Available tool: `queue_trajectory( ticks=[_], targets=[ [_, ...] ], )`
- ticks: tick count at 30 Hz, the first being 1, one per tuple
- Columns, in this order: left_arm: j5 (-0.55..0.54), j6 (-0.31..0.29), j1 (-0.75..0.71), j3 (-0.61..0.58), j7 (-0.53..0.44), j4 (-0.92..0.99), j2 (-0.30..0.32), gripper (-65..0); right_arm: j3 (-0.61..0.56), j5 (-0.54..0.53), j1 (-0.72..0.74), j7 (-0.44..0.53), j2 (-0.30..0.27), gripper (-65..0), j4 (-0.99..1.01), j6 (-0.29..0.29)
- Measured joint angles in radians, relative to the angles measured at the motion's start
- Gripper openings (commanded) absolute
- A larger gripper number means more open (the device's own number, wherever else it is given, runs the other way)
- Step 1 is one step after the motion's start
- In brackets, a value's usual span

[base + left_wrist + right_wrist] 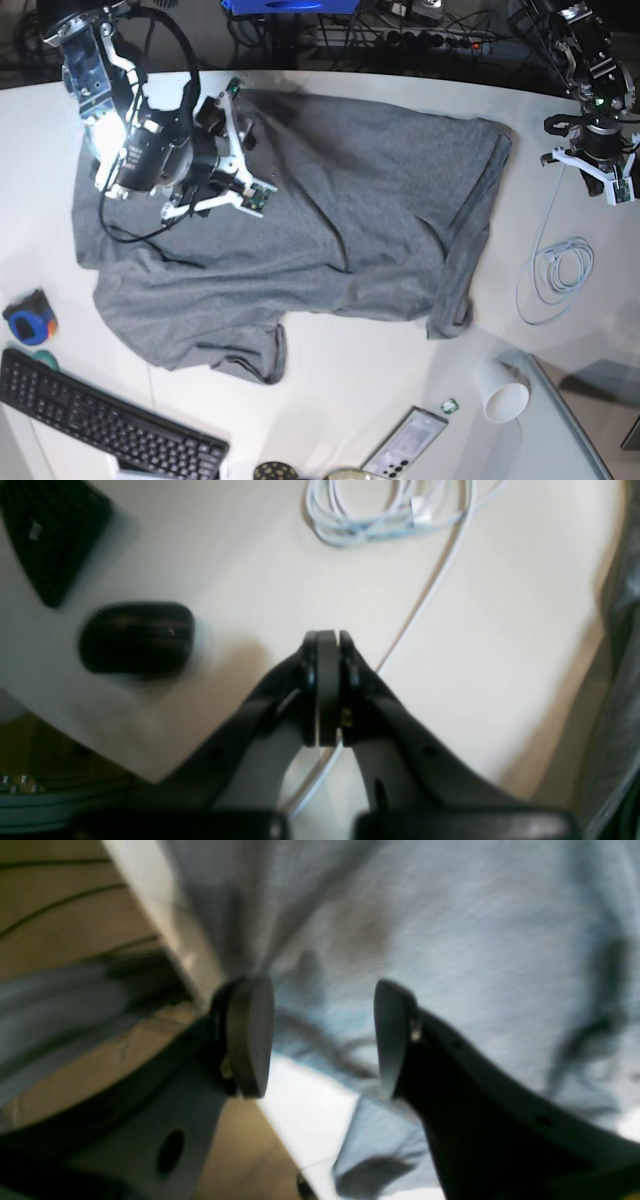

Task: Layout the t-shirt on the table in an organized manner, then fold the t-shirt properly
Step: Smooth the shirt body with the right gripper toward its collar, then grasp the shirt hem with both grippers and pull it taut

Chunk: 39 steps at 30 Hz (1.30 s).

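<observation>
So the right gripper [324, 1037] has its two pads spread well apart with nothing between them, hanging well above the t-shirt [330, 220] near the tabletop [330, 390] edge. In the base view that arm sits over the left part of the shirt, at its far-left corner. Neither pad brushes the cloth, though the wrist view is pretty blurry.

The left gripper [327, 685] is pressed fully together, pad on pad, holding nothing. It's off at the far right of the scene, well apart from the shirt, over bare tabletop with a white cable [380, 515] coiled beyond it and a black mouse [136, 637] off to one side.

The shirt itself is spread across the middle of the tabletop, rumpled, not flat. Its long axis runs roughly left to right, with the right edge rolled into a thick fold and a flap sticking out toward the near side on the left. Which end is the neck, can't say from here.
</observation>
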<state>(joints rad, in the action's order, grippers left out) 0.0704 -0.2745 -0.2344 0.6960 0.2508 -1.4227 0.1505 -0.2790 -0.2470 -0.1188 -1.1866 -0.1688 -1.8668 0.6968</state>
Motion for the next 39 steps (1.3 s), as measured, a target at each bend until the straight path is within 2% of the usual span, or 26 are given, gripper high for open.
queue_trajectory(
  ticks=[1, 3, 5, 7, 10, 12, 18, 23, 29, 31, 35, 39],
  targets=[
    [0.001, 0.015, -0.003, -0.023, 0.0, -0.027, -0.013, -65.0, 0.043, 0.003, 0.018, 0.004, 0.004, -34.5, 0.023, 0.0],
    [-0.001, -0.006, -0.007, -0.094, 0.0, -0.088, -0.048, -65.0, 0.129, 0.023, 0.089, 0.045, 0.001, -37.5, 0.13, 0.005],
    [-0.004, -0.013, 0.005, -0.175, -0.005, -0.129, -0.089, -65.0, 0.207, 0.026, 0.148, 0.139, -0.002, -49.7, 0.253, -0.003],
    [-0.007, -0.01, 0.023, -0.251, -0.007, -0.139, -0.111, -65.0, 0.255, 0.019, 0.201, 0.18, -0.01, -65.0, 0.379, -0.001],
    [0.007, 0.006, 0.095, -0.351, -0.003, -0.1, -0.114, -65.0, 0.311, 0.016, 0.238, 0.216, -0.014, -62.3, 0.522, -0.003],
    [0.006, 0.005, 0.16, -0.42, -0.009, -0.039, -0.115, -65.0, 0.324, 0.022, 0.248, 0.242, -0.033, -63.3, 0.581, -0.002],
    [0.005, -0.006, 0.356, -0.562, -0.008, 0.301, -0.131, -65.0, 0.324, 0.018, 0.254, 0.341, -0.058, -63.6, 0.724, -0.003],
    [0.003, 0.009, 0.494, -0.567, -0.016, 0.55, -0.122, -65.0, 0.327, -0.011, 0.303, 0.428, -0.083, -63.6, 0.866, 0.005],
    [-0.012, -0.009, 0.575, -0.568, -0.057, 0.711, -0.095, -65.0, 0.335, -0.05, 0.397, 0.579, -0.119, -63.6, 1.096, 0.03],
    [0.001, 0.003, 0.616, -0.568, -0.057, 0.76, -0.094, -65.0, 0.334, -0.048, 0.438, 0.613, -0.122, -63.6, 1.164, 0.031],
    [0.003, 0.009, 0.694, -0.573, -0.187, 0.916, -0.094, -65.0, 0.334, -0.038, 0.488, 0.647, -0.122, -63.6, 1.241, 0.029],
    [0.005, 0.009, 0.819, -0.575, -0.272, 1.127, -0.095, -65.0, 0.329, -0.034, 0.502, 0.687, -0.118, -63.6, 1.248, -0.068]
  ],
)
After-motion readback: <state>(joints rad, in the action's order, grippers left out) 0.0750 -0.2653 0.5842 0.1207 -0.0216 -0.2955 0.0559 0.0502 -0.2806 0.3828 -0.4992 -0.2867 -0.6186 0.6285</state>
